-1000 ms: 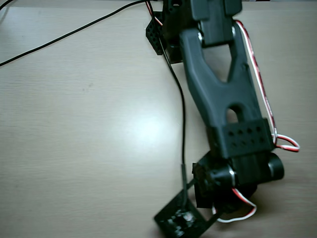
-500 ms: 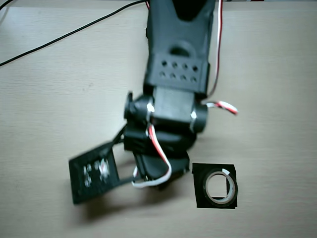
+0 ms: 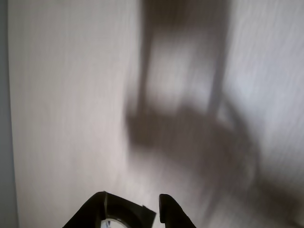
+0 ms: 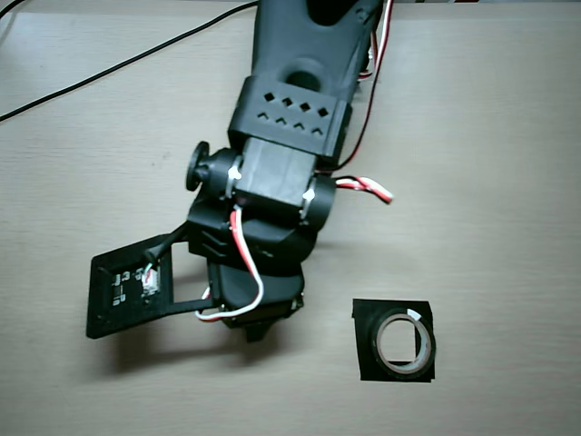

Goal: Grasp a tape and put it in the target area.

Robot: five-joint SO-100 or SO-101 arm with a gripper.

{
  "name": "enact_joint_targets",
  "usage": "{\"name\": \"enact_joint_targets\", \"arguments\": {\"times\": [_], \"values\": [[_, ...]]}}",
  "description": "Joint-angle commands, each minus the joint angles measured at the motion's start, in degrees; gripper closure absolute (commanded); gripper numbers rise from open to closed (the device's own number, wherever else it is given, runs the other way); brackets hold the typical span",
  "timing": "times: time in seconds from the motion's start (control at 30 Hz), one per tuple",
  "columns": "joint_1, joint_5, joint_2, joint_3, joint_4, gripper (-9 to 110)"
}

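Observation:
In the overhead view the tape (image 4: pixel 378 345), a thin black ring with a pale inner rim and a small white mark, lies flat inside the target area (image 4: pixel 365 367), a black taped square at the lower right. My gripper (image 4: pixel 257 331) hangs under the arm's wrist, well left of the square, mostly hidden by the arm. In the wrist view the gripper (image 3: pixel 157 210) enters from the bottom edge with its two dark fingers apart and nothing held between them. That view shows mostly blurred tan table and the arm's shadow; part of the tape and a corner of the square show at the bottom edge, between the fingers.
A black rectangular frame with a circuit board (image 4: pixel 127 292) sticks out to the left of the arm. A black cable (image 4: pixel 109 71) crosses the table's upper left. Red and white wires (image 4: pixel 368 186) loop out on the arm's right.

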Motion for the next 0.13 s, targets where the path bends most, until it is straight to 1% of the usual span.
{"name": "enact_joint_targets", "arguments": {"times": [0.0,0.1], "values": [[0.4,-0.4,2.2,-0.3,-0.5,89],[0.4,-0.4,2.2,-0.3,-0.7,88]]}}
